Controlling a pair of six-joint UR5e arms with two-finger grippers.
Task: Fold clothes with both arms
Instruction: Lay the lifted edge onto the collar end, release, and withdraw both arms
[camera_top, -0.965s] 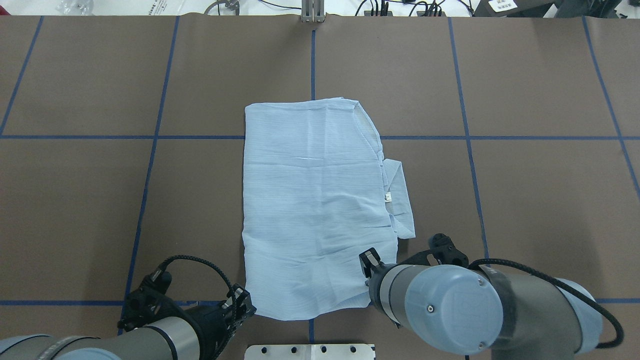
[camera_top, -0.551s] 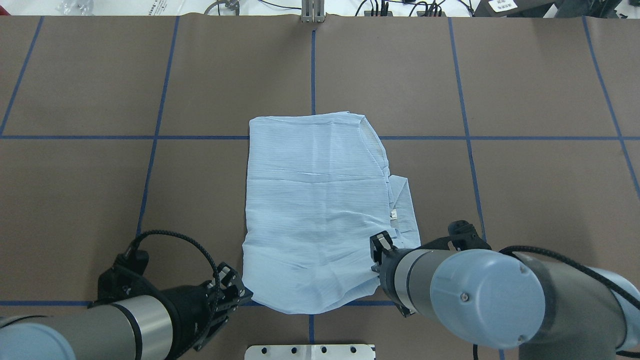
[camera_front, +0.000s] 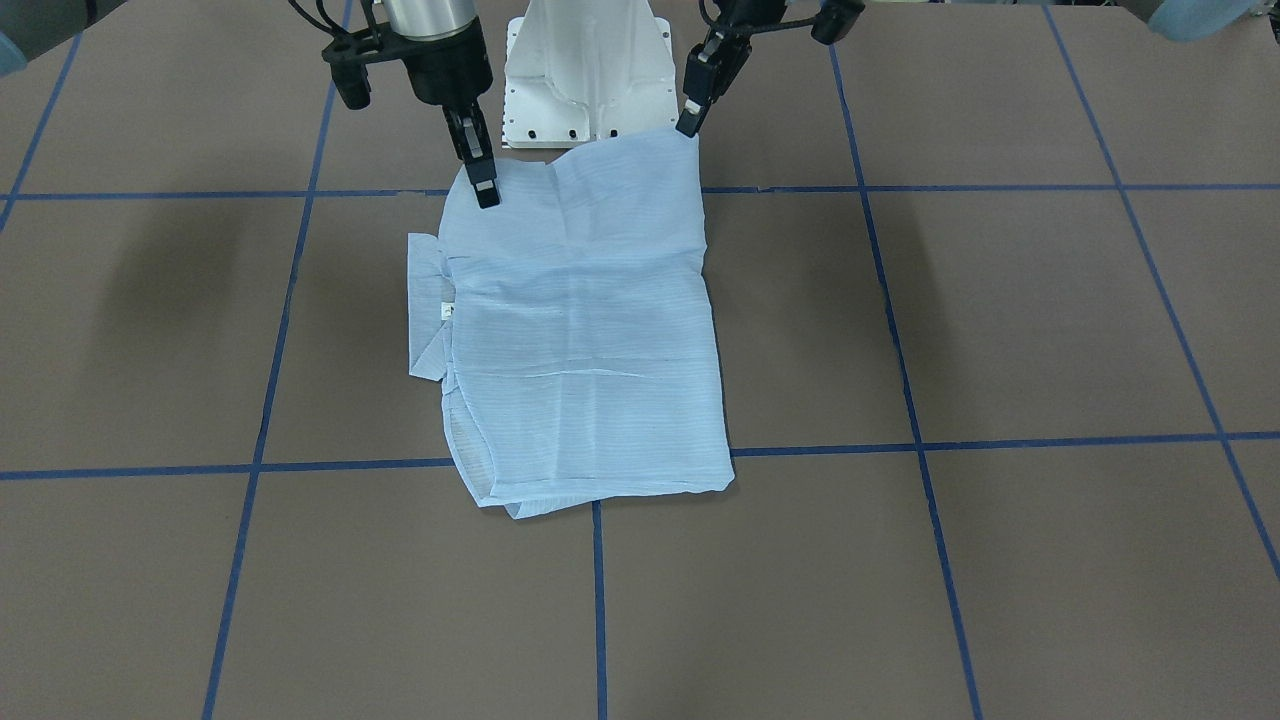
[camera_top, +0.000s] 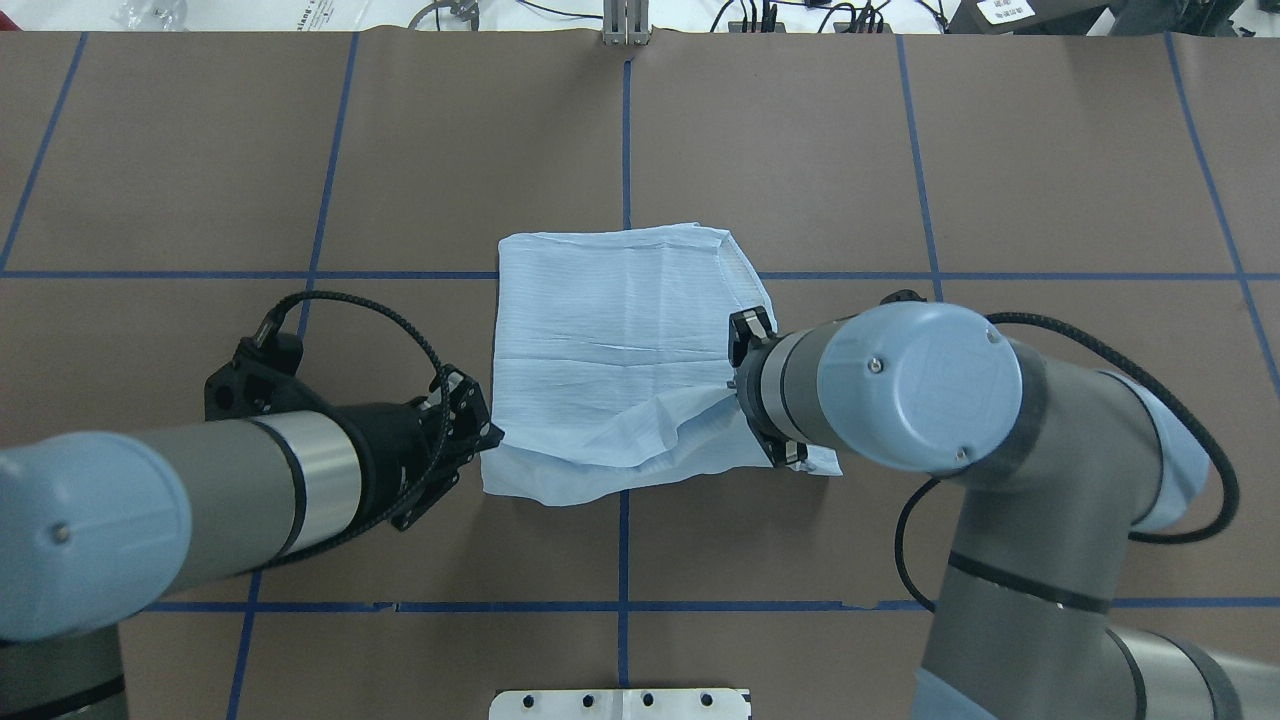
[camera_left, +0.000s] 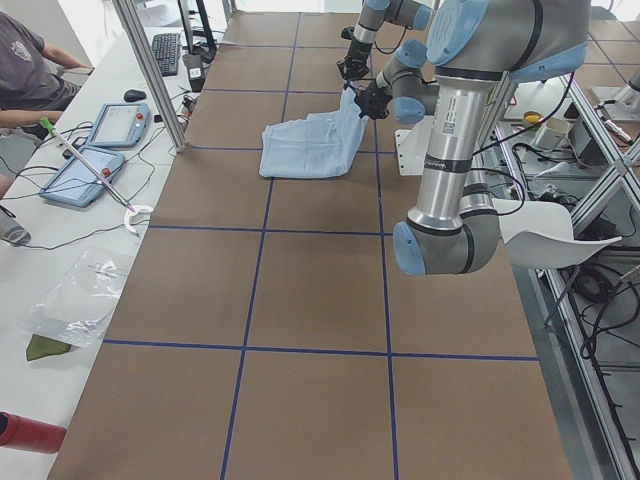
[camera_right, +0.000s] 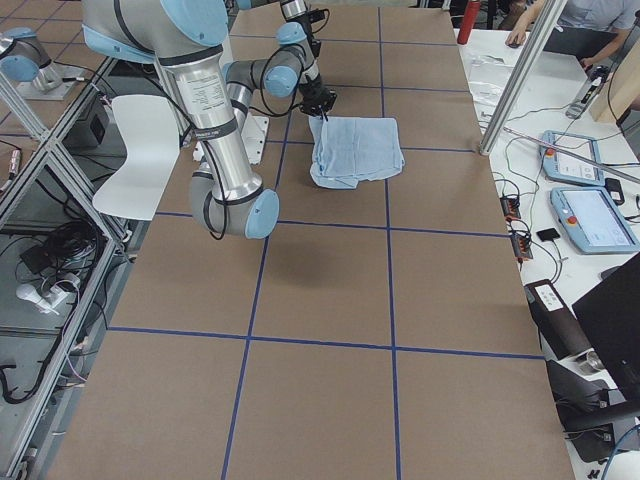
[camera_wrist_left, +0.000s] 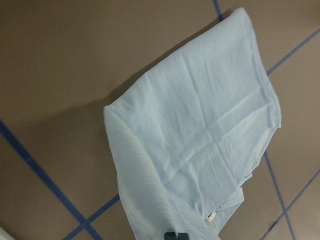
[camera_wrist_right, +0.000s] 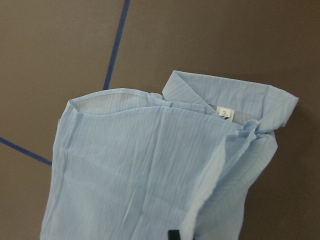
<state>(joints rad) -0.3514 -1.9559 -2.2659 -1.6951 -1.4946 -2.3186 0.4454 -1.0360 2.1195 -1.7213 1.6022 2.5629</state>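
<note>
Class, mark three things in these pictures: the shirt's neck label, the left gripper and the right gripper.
neck label (camera_wrist_right: 225, 113): right wrist view, middle of the white tag.
left gripper (camera_front: 688, 126): front-facing view, between the fingertips at the shirt (camera_front: 590, 330) corner.
right gripper (camera_front: 486, 192): front-facing view, between the fingertips.

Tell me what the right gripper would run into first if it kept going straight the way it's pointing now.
Probably the shirt itself: the right gripper, jaws shut on its raised edge, points down at the flat cloth lying ahead, with the table beneath. Depth is unclear.
</note>
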